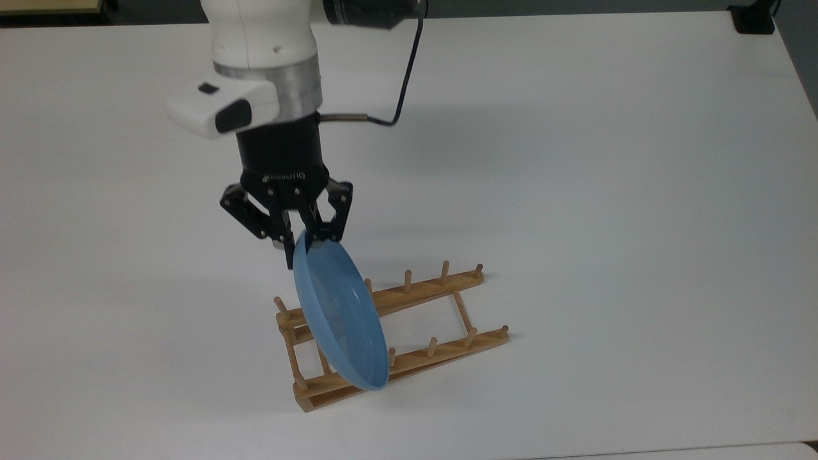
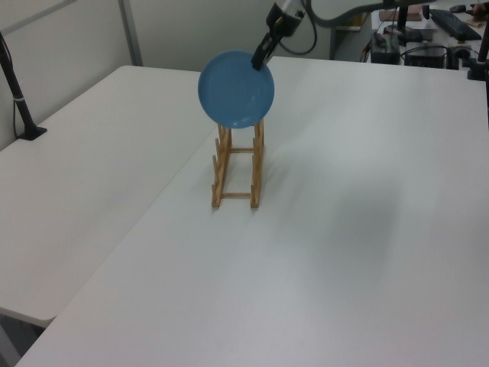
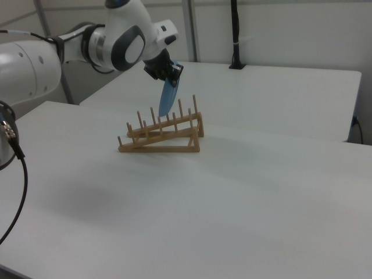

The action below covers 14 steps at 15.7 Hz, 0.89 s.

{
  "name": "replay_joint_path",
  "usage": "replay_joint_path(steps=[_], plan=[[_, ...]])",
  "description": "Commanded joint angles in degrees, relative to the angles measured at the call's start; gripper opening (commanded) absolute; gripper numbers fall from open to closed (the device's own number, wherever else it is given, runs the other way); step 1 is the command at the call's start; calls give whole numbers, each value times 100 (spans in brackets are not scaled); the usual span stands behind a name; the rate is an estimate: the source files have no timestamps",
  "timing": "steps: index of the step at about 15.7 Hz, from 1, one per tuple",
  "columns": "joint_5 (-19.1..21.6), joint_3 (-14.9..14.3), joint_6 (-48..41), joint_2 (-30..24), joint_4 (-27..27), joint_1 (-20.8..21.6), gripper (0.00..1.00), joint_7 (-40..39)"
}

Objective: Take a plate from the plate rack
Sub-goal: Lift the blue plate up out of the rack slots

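White tables [image 1: 575, 191] fill the scene, two of them pushed together with a seam visible in the left view; grey partition walls stand behind, and a black post [image 3: 235, 35] rises at the far edge in the right view; the same black post [image 2: 17, 92] stands at the left view's left.

On the nearer table lies the rack [image 1: 415, 332] [image 2: 237, 172] [image 3: 165, 136], a low wooden frame of two pegged rails, one end propped higher than the other as the right view shows.

Above it hangs the plate [image 1: 339, 313] [image 2: 236, 89] [image 3: 168, 97], light blue, held on edge and leaning a little; in the left view its lower rim lies just at the tips of the pegs, and in the right view its lower edge hangs among the peg tops, so whether it touches them I cannot tell.

The gripper [image 1: 300, 241] [image 2: 260, 58] [image 3: 172, 75] is clamped on the plate's upper rim, one finger on each face; the white arm [image 1: 265, 57] comes down from the top view's upper edge, with a black cable [image 1: 402, 83] looping beside it.
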Motion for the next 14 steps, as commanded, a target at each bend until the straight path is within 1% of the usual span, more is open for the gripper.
replay_joint_path(steps=[1,5,8,9,11,14], plan=[[-22,-47,-616,-427,-58,-61,0,114],[56,-38,-1318,-840,-102,-280,0,-237],[381,-55,-2135,-1182,-128,-508,0,-913],[495,-90,-2477,-1314,-181,-587,0,-1133],[532,-108,-3119,-1604,-408,-745,0,-1520],[671,-117,-3745,-1877,-664,-930,0,-1881]])
